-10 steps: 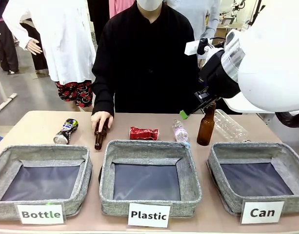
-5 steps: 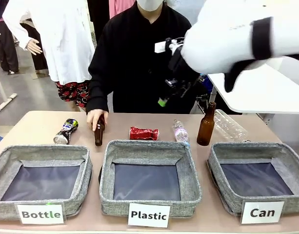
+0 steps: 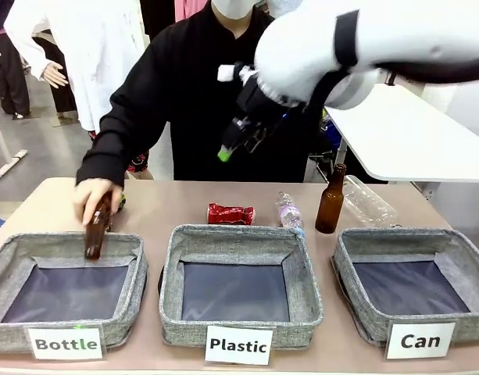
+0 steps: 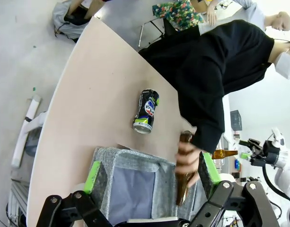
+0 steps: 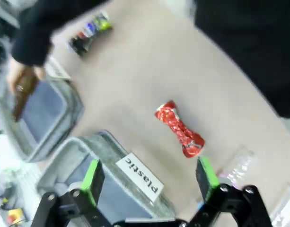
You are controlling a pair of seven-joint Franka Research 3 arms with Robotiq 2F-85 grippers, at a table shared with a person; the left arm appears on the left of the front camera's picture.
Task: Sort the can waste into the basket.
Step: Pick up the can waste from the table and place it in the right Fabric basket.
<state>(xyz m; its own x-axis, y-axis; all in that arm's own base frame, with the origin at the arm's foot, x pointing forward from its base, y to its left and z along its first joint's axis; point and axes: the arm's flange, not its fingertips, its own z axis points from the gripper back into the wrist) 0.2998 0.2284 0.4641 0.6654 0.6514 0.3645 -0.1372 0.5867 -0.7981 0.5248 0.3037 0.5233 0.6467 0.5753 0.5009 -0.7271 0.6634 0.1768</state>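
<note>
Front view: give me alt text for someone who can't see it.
The right gripper hangs open above the table, where a crushed red can lies behind the Plastic basket. A person's hand holds a brown bottle over the Bottle basket.

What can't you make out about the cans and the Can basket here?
- Dark can: in the front view the person's hand hides nearly all of it.
- Its print: too small in the left wrist view, motion-blurred in the right wrist view.
- Red can: lettering unreadable, blurred.
- Can basket: right end cut by the front view's edge.
</note>
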